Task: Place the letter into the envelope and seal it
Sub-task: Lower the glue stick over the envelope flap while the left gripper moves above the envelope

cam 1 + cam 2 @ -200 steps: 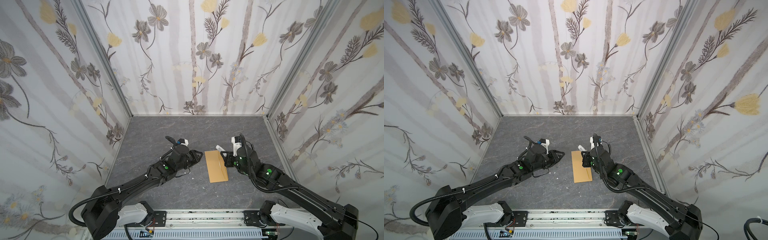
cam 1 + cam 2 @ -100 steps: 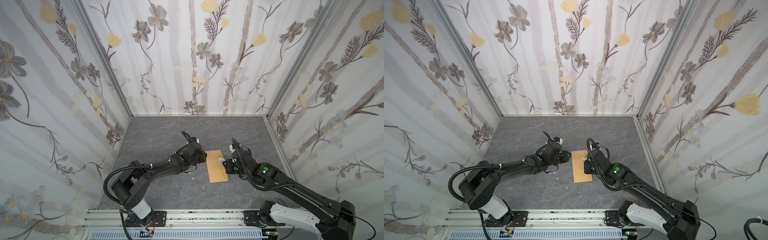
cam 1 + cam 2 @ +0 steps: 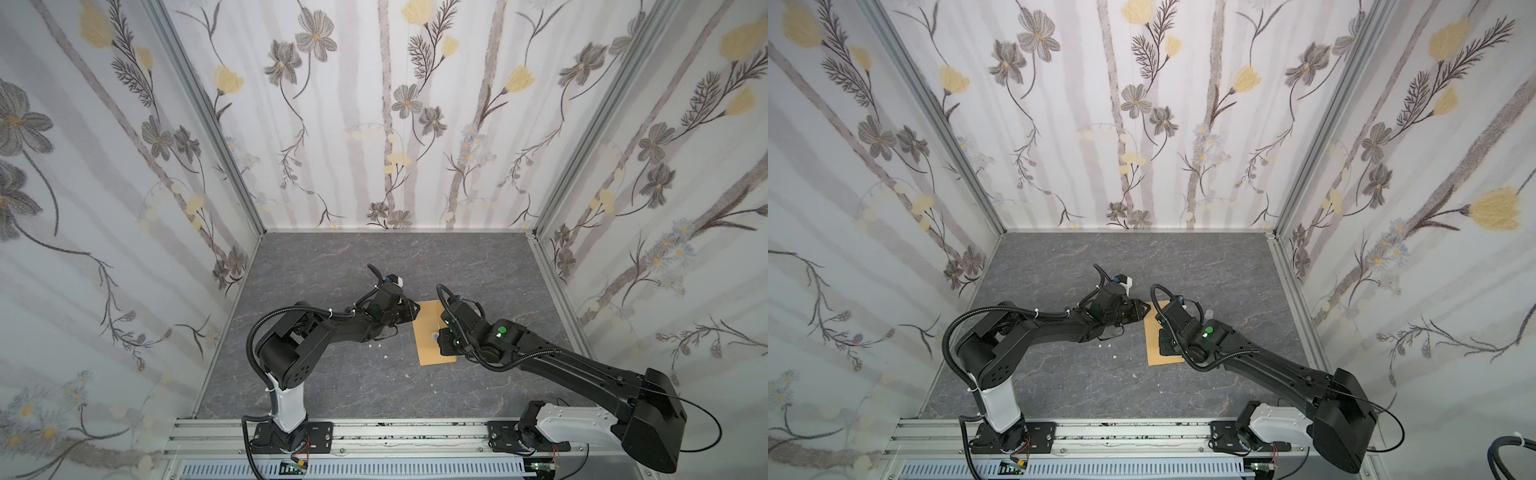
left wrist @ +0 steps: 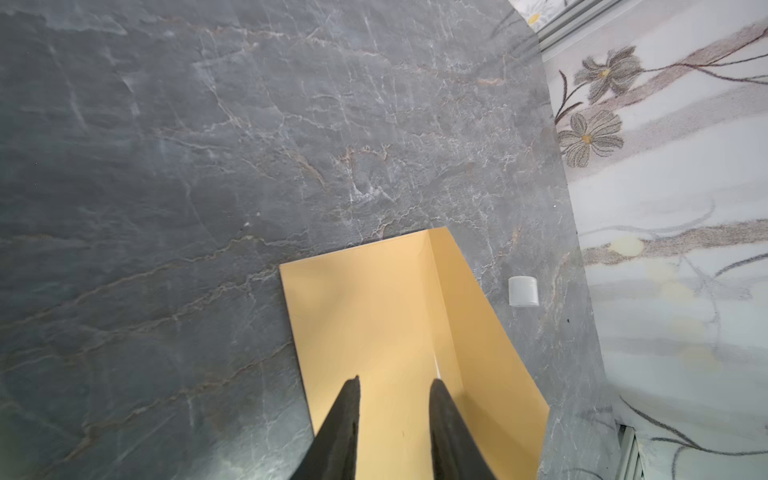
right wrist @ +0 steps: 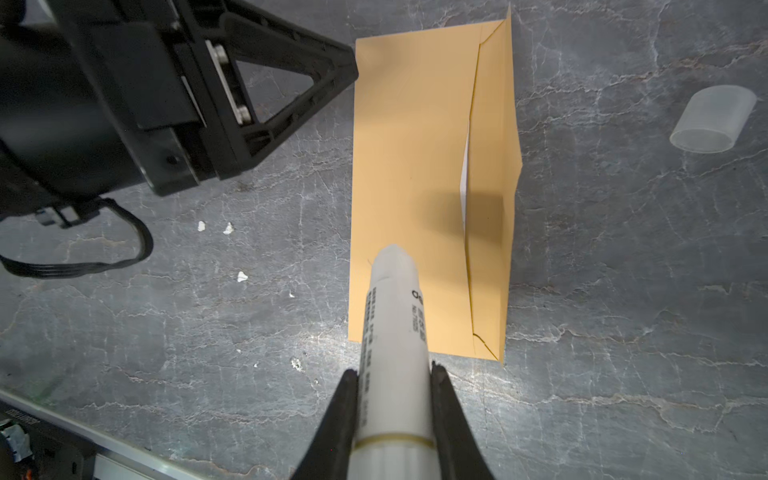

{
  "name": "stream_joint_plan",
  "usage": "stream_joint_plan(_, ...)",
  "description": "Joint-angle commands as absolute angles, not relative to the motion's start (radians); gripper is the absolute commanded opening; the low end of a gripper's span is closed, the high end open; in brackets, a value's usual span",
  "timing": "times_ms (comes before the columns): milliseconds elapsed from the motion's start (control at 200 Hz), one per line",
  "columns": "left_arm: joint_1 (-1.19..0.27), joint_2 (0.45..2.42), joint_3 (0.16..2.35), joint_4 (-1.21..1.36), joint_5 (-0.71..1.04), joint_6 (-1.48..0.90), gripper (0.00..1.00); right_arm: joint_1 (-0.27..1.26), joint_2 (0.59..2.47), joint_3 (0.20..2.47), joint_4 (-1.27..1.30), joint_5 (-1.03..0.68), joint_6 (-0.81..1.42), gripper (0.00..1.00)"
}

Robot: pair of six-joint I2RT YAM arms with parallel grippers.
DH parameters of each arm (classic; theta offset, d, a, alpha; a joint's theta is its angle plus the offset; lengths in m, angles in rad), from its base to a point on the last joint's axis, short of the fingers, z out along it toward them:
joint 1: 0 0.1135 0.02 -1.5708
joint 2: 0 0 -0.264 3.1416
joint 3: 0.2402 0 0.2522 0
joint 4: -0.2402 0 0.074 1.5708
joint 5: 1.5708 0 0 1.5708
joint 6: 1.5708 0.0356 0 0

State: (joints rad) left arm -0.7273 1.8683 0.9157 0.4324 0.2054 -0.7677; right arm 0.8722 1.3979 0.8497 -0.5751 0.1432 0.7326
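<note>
I see the envelope lying flat in the middle of the table, its long side running near to far in both top views. The flap along its right edge stands half raised. A white sliver of the letter shows in the gap under it, so the letter sits inside.

My left gripper hangs at the envelope's far left corner. Its fingers are parted with nothing between them, and I cannot tell whether they touch the paper.

My right gripper is clamped on a white printed tube, whose tip points out over the envelope, low above it.

A translucent cap lies on its side to the right of the envelope's far end, apart from it. A few white scraps lie on the table to the envelope's left.
</note>
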Motion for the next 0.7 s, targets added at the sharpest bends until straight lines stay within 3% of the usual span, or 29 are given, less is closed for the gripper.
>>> stream_joint_plan(0,-0.723,1.902,0.940,0.509,0.244,-0.780,0.30,0.863,1.435,0.865,-0.545,0.157,0.745,0.00)
stream_joint_plan(695,-0.722,2.020,0.988,0.550,0.298,-0.795,0.29,0.778,1.664,0.983,-0.561,0.177,0.683,0.00)
